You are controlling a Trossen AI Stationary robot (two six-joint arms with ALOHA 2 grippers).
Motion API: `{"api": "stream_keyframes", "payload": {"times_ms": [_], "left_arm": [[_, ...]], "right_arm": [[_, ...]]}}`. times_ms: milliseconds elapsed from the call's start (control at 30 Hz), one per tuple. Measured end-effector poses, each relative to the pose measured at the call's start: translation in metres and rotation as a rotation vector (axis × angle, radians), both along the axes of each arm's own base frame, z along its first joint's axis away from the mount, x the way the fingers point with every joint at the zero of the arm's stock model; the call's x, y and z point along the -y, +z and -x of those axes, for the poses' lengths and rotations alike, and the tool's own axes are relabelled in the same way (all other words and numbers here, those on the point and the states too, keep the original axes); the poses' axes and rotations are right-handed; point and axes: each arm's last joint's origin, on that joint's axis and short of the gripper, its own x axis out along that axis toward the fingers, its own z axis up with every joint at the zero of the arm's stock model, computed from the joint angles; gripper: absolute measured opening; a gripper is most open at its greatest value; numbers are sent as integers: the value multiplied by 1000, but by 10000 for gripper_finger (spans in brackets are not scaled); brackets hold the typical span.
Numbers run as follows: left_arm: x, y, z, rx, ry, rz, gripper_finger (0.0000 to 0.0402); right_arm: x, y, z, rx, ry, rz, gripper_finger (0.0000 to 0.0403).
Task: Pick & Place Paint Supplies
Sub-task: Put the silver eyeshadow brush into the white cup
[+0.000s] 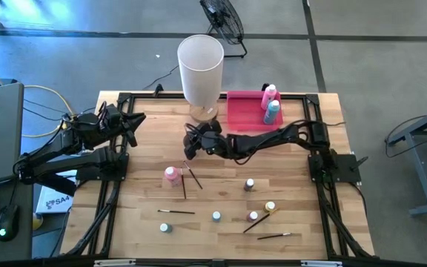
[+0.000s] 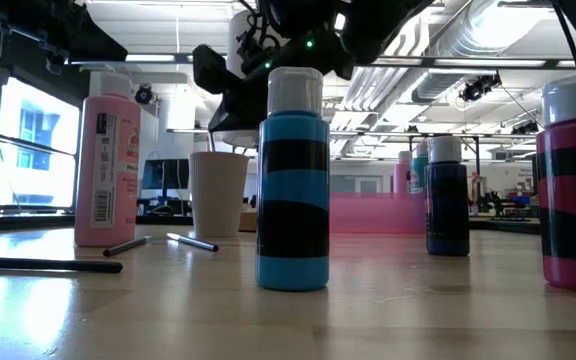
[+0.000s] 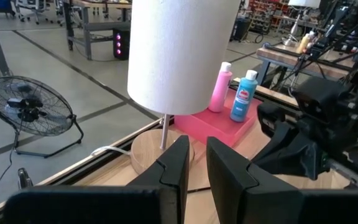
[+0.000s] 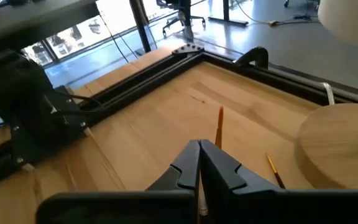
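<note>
1. Right gripper first: it hangs over the middle of the table, jaws pressed together, and a thin paintbrush sticks out ahead from between the tips. That looks like a pinch on the brush.
2. Just beside the claw is the round wooden base of the tall white cylinder, which is no part of the job.
3. A little out toward the front of the table stands a pink bottle. Two brushes lie right next to it, none of them picked up.
4. Off to the back right is the pink tray. A pink-bottled paint and a teal bottle stand upright in its far corner, so I count two supplies delivered.
5. Farther forward the scatter is thick.
   - One tiny bottle sits alone in mid-table.
   - Four more are strung along the front.
   - Three loose brushes lie among them.
6. Farthest from the action, the left gripper waits at the table's back left edge. Its fingers are parted by a narrow gap with nothing between them.
7. By my reckoning it's early going. Two bottles are in, one brush is apparently in hand, and most of the supplies are left on the wood.
</note>
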Motion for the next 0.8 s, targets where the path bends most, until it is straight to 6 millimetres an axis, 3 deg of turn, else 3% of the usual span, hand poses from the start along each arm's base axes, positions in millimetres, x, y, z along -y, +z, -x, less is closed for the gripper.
{"api": "stream_keyframes", "payload": {"times_ms": [800], "left_arm": [[0, 0, 0, 0, 0, 0, 54]], "right_arm": [[-2, 1, -1, -26, 121, 12, 15]]}}
